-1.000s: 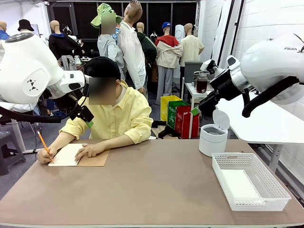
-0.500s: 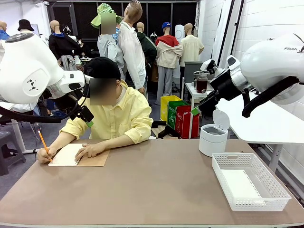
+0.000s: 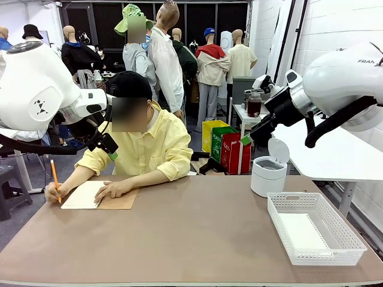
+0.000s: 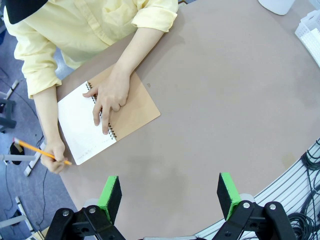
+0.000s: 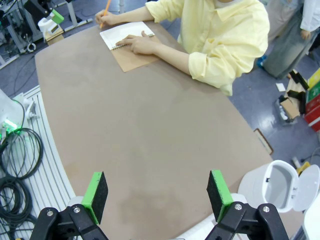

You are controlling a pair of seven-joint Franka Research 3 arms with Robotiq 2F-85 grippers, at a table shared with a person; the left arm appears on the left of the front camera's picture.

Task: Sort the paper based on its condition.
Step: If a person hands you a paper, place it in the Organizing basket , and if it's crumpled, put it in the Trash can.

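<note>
While the left fingers (image 4: 111,197) and right fingers (image 5: 95,196) hung apart, an early reach risked hitting the person's writing hand (image 4: 57,161).

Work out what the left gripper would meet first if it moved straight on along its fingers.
The left gripper would likely meet the bare table, just beside the notebook; the way there looks free, though depth is unclear.

Table (image 3: 197,239) middle open between person's hand (image 3: 114,190) on notebook (image 3: 81,196) and basket (image 3: 279,230)
</note>
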